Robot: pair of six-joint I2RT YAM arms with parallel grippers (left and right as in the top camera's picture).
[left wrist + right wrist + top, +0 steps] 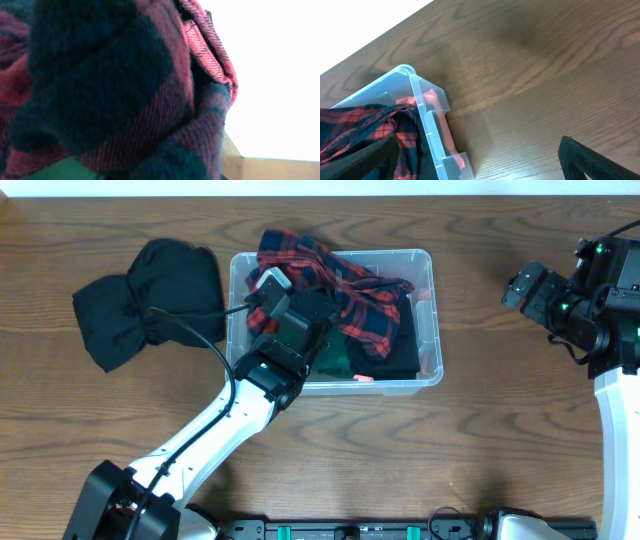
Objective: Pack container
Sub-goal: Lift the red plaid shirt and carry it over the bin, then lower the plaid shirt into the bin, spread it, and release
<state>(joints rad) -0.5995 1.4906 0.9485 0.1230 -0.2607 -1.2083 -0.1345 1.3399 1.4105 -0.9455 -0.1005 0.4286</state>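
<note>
The clear plastic container (432, 275) stands at the table's centre. It holds a red and navy plaid garment (345, 280), a black garment (395, 345) and something green (330, 363). My left gripper (300, 315) reaches down into the container's left half, onto the plaid cloth. The left wrist view is filled by that plaid cloth (125, 90), and the fingers are hidden. My right gripper (525, 285) hovers over bare table to the right of the container. It is open and empty (480, 170). The container's corner (422, 115) shows in the right wrist view.
A black garment (150, 295) lies bunched on the table to the left of the container. Small orange pieces (425, 295) sit along the container's right wall, and they also show in the right wrist view (432, 100).
</note>
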